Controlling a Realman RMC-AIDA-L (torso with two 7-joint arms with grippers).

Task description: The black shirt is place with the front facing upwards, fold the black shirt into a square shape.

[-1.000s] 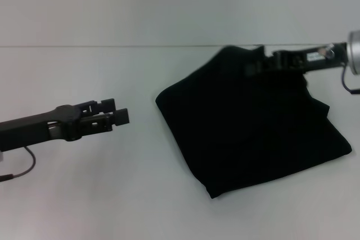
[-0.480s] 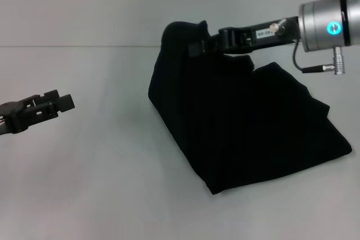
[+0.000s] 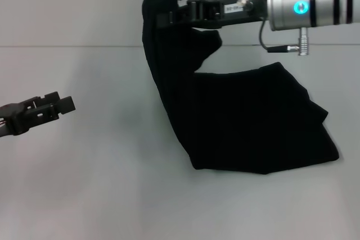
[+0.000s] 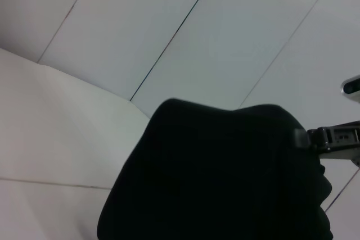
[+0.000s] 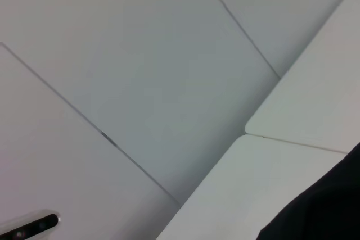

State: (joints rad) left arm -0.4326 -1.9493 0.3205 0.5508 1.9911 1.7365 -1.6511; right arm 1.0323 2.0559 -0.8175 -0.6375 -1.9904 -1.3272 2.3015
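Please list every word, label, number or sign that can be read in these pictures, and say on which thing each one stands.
None can be read.
Small white label on the right gripper, which is closed on the lifted black shirt: print too small to read.
Black shirt: only plain black cloth shows, no lettering.
Left gripper, off to the left side: no marking seen.

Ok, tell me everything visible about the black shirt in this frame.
The black shirt looks like plain, soft, matte black cloth, with no print or label showing. It is partly folded: its bulk lies bunched on the white table, while one corner is pinched by the right gripper and lifted high, hanging in a draped column. The left gripper is apart.
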